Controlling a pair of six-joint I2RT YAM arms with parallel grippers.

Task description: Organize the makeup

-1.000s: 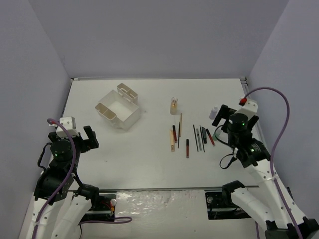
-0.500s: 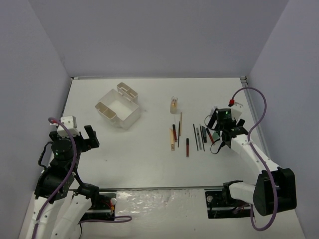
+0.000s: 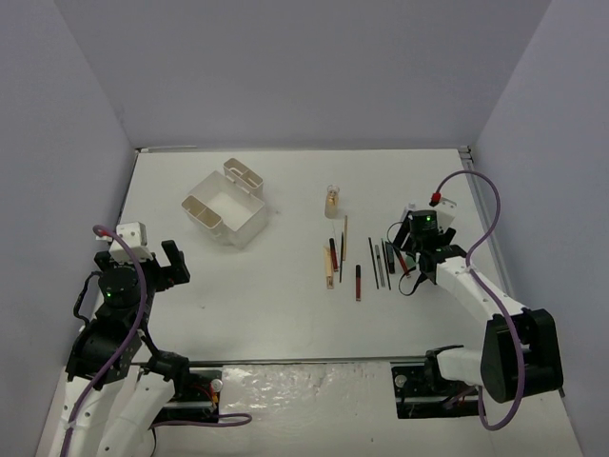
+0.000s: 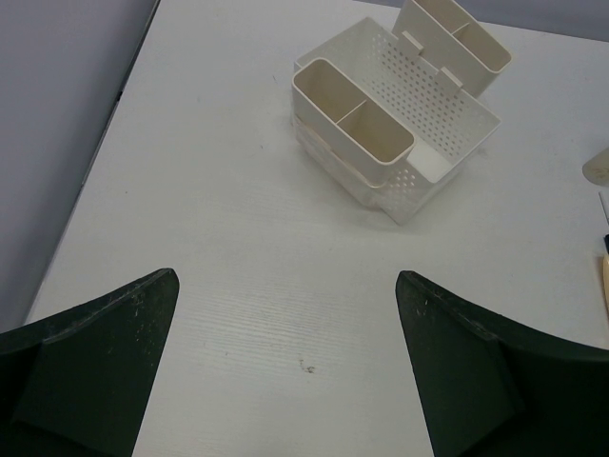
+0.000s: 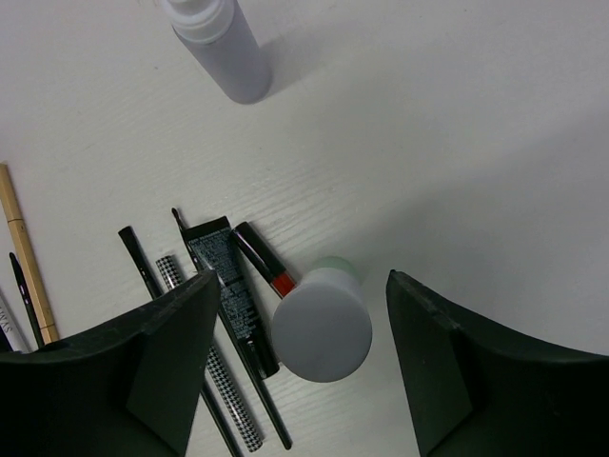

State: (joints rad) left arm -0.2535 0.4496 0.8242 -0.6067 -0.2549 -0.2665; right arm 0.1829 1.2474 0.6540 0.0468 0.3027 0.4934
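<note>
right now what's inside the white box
Nothing that shows. The white box has a bare perforated middle bay, and the two cells of its near cup look empty. The far cup is seen at an angle, so its walls hide the bottoms.

Print on the black tube (image 5: 231, 295) is too small to read.

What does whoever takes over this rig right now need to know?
Left claw: open, empty, facing the white box.
Right claw: open, straddling the upright pale green bottle, no contact visible.
Grey-lilac bottle, gold bottle and the sticks all sit on the table, right of the box.
Done: nothing boxed.
Left: everything; the straddled bottle looks like the likely first pick.
</note>
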